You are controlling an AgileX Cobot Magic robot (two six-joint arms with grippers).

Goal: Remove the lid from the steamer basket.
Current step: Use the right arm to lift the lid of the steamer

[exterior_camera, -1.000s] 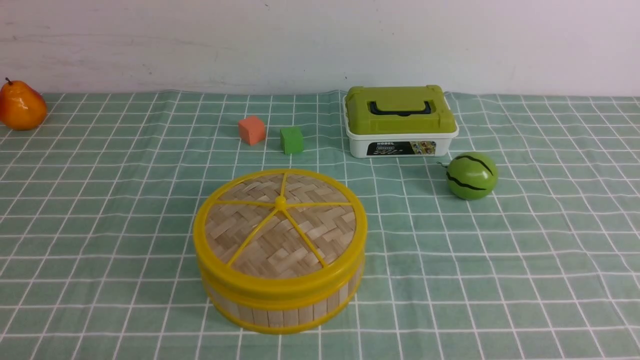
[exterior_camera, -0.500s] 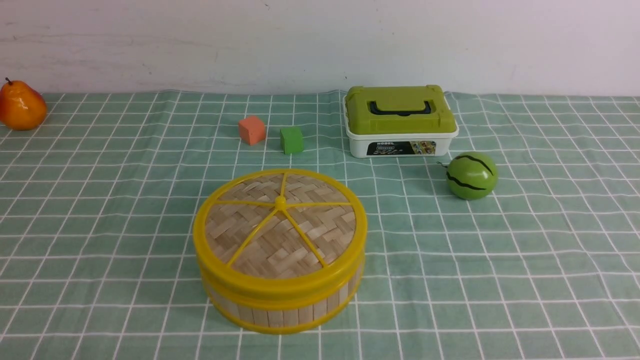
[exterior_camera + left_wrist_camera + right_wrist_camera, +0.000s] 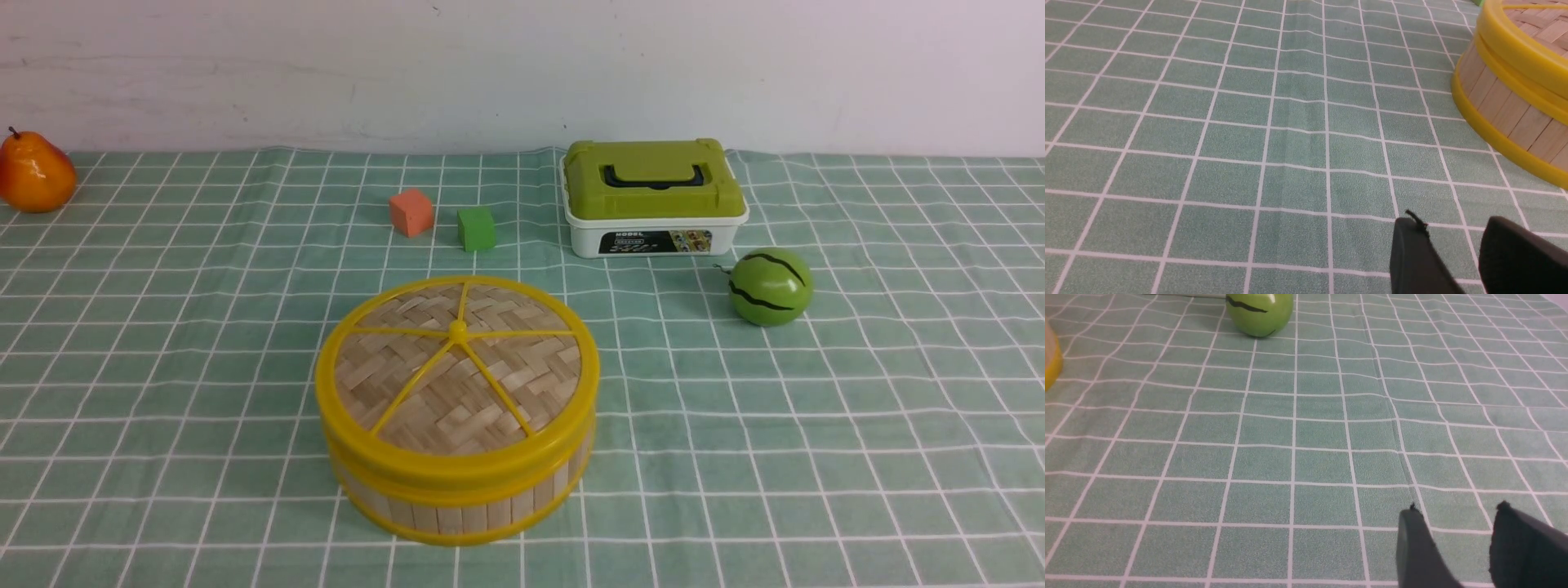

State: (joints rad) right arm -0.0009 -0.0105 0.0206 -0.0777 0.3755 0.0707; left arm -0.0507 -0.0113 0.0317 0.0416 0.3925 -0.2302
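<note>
Green checked cloth spreads below a white wall; near its front centre the lid sits seated on the basket. It looks light and stiff, with a smooth plastic rim, so the knob or the rim edge seems the best hold. Well aside, the left gripper and right gripper hover over bare cloth, fingers parted, gripping nothing.
</note>
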